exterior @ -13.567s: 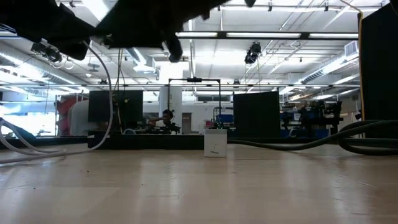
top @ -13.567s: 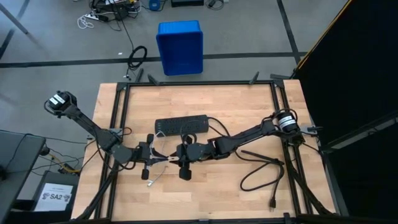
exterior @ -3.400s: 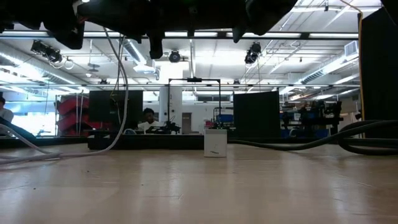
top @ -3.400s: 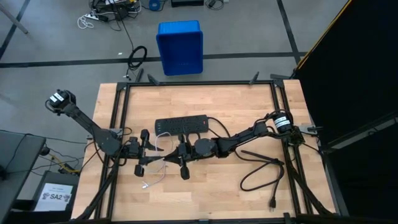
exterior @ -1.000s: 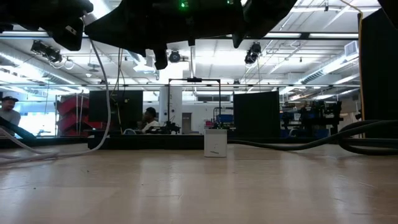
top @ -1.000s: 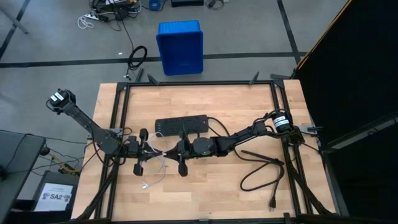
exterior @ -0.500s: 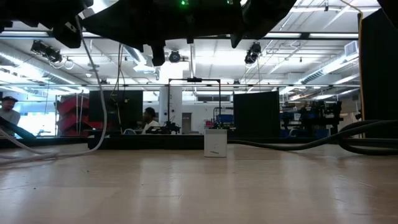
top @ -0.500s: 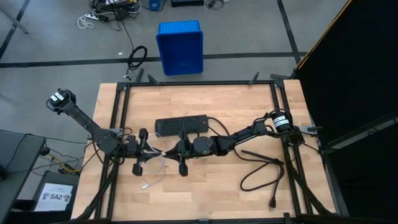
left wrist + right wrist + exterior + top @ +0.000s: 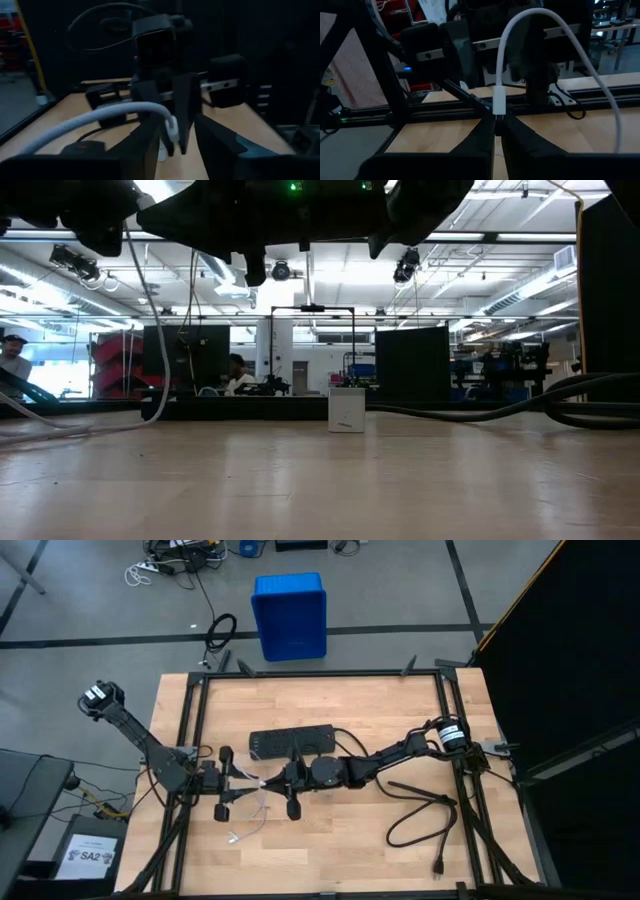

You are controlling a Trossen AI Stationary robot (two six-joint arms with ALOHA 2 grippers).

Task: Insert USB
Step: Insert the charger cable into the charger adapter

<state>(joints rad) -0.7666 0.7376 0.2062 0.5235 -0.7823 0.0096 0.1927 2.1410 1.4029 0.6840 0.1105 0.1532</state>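
Note:
The USB (image 9: pixel 248 822) is a thin whitish cable. One loop lies on the wood and one end is raised between the two arms at mid-table. My right gripper (image 9: pixel 498 120) is shut on its white plug (image 9: pixel 499 102); from there the cable (image 9: pixel 545 20) arches up and over. My left gripper (image 9: pixel 176 124) faces it from the table's left, open, a finger on either side of the plug (image 9: pixel 172 132). In the high view the left gripper (image 9: pixel 243 786) and right gripper (image 9: pixel 272 783) nearly meet. A stretch of cable (image 9: pixel 160 350) hangs down to the table. My right gripper pinches the plug's lower part (image 9: pixel 499 114) between its two fingertips, coming level from the table's right. The plug stands upright, clear of the table, with the cable leaving its top and drooping slack. My left gripper: I cannot tell whether its fingers (image 9: pixel 147 142) touch the cable.
A black power strip (image 9: pixel 291 743) lies just beyond the grippers. A thick black cord (image 9: pixel 420 815) coils at the near right. A small white cube adapter (image 9: pixel 346 410) stands on the table. A blue bin (image 9: pixel 290 615) is on the floor past the far edge. People sit in the room behind.
In the low view the hanging stretch of the cable has drifted a little toward the table's left. Both arms have kept their places above mid-table.

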